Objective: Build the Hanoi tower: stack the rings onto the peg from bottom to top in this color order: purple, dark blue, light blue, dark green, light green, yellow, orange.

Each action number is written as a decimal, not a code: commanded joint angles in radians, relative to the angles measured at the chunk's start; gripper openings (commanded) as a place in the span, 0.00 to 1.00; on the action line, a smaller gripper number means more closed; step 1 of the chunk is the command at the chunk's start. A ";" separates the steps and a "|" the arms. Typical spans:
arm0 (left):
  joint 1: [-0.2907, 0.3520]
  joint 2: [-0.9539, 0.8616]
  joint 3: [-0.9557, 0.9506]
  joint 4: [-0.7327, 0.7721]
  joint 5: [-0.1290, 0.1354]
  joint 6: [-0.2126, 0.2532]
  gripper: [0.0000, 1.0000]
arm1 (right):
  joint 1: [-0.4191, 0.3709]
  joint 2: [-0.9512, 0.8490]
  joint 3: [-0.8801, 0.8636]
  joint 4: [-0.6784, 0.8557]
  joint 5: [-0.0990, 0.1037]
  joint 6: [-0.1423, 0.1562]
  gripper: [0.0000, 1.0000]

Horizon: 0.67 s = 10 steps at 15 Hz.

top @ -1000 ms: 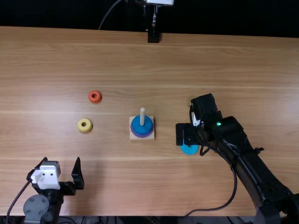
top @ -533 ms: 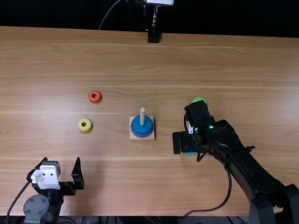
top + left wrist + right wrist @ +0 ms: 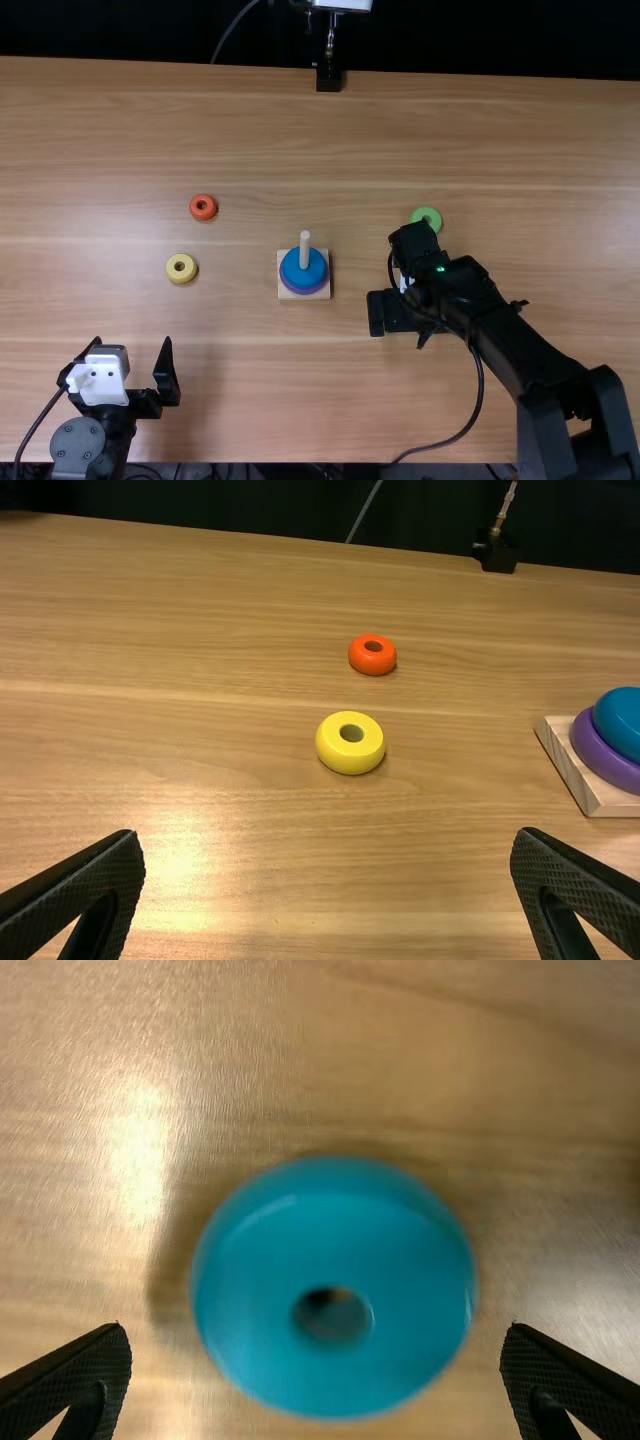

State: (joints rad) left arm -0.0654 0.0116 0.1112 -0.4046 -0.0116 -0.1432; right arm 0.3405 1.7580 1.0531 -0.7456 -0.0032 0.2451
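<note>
Shifting black right gripper [image 3: 317, 1328]: over glossy light-blue ring [image 3: 333, 1245] on wooden table [image 3: 120, 130], next due; jaws apart
Round green ring [image 3: 419, 215]: newly uncovered; a later layer
Black left gripper [image 3: 328, 837]: jaws apart

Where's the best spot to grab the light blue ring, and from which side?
Grip the light blue ring by its rounded outer wall, probably from straight above, fingers of the right gripper on opposite sides: it lies flat on the table; its hole looks too narrow.
</note>
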 commanded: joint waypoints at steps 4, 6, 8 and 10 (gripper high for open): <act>-0.004 -0.012 -0.111 -0.076 0.010 0.002 1.00 | 0.006 0.014 0.002 0.052 0.014 0.014 1.00; -0.004 -0.012 -0.111 -0.076 0.010 0.002 1.00 | 0.006 0.014 -0.002 0.052 0.014 0.014 1.00; -0.004 -0.012 -0.111 -0.078 0.010 0.003 1.00 | 0.006 0.012 -0.005 0.058 0.046 0.014 0.58; -0.004 -0.012 -0.111 -0.076 0.010 0.003 1.00 | 0.008 0.008 -0.019 0.126 0.092 0.013 0.00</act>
State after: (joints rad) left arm -0.0654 0.0120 0.1112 -0.4046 -0.0120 -0.1432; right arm 0.3405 1.7668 1.0512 -0.6216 0.0425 0.2443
